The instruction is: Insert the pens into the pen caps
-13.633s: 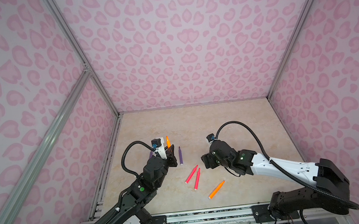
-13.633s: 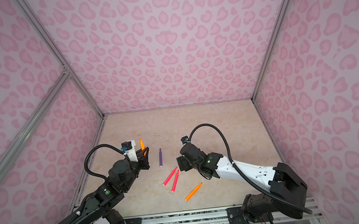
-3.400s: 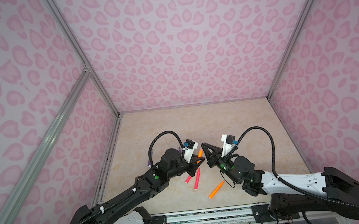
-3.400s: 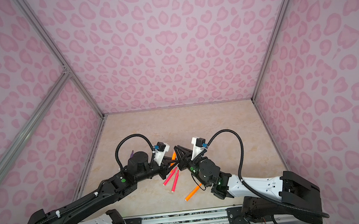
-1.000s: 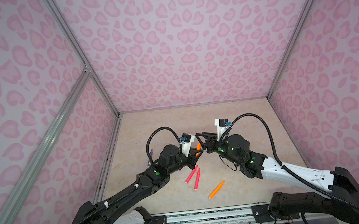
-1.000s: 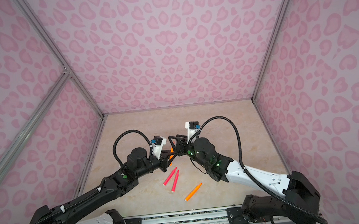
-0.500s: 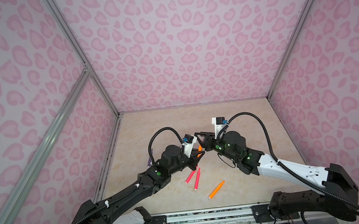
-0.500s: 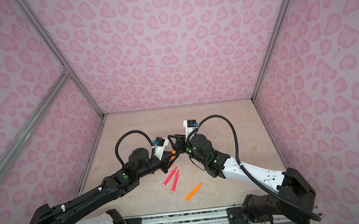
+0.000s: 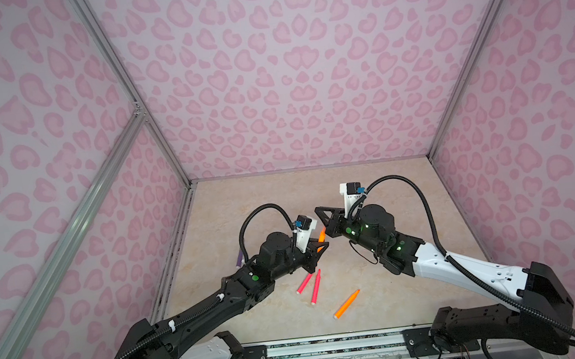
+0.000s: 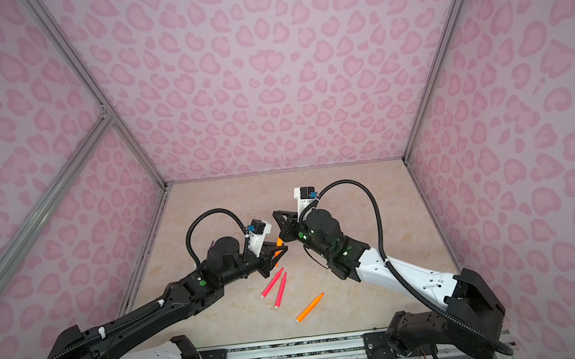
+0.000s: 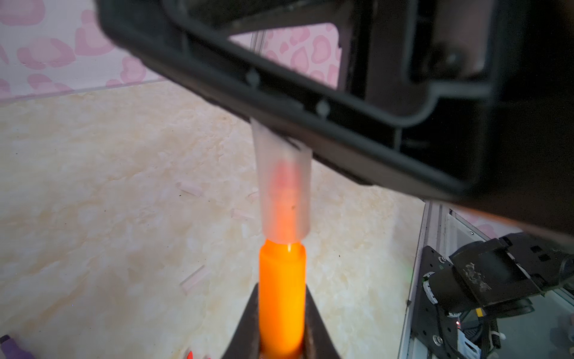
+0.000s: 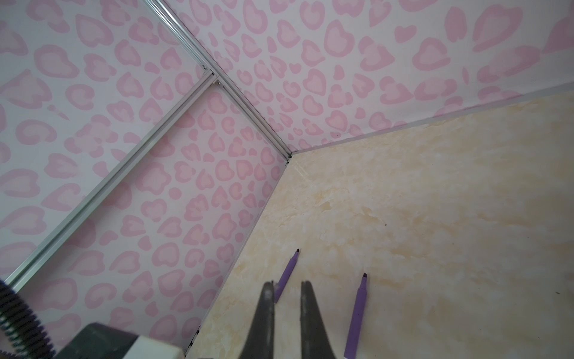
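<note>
Marbled beige tabletop, pink heart-print walls: in a top view the left gripper clamps an orange pen raised toward the right gripper, while two pink pens and a second orange pen lie where they lay a second ago. Left wrist view: the held pen's tip sits inside a cloudy clear pen cap whose far end meets the right gripper's black finger. Right wrist view: the right gripper is closed to a sliver, empty, with two purple pens on the tabletop beyond.

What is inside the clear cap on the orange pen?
Through the clear pen cap the tip of the orange pen shows as a reddish blur. Its far end is hidden behind the right tool.
</note>
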Robot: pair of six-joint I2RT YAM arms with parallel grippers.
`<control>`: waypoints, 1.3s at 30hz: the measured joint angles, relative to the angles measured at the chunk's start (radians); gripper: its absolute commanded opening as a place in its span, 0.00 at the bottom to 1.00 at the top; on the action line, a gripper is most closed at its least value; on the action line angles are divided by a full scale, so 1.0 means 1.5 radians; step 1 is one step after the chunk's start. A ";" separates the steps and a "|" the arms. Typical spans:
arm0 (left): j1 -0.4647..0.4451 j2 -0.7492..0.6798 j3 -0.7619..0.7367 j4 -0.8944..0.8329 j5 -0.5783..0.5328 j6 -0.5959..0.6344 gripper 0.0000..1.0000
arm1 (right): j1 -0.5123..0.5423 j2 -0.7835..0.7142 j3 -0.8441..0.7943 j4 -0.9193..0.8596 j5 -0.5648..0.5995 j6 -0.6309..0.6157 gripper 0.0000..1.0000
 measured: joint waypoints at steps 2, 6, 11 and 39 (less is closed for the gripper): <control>0.000 0.000 0.000 -0.003 0.000 -0.001 0.04 | 0.000 -0.004 -0.009 0.004 -0.003 0.000 0.01; -0.001 0.000 0.000 -0.014 0.006 -0.003 0.04 | 0.000 -0.008 -0.036 0.036 -0.007 0.014 0.00; 0.001 0.001 -0.002 -0.020 0.012 -0.011 0.04 | -0.001 0.007 -0.055 0.091 -0.026 0.019 0.00; 0.041 -0.052 -0.054 -0.028 0.140 -0.023 0.04 | 0.037 -0.039 -0.127 0.105 -0.038 -0.076 0.00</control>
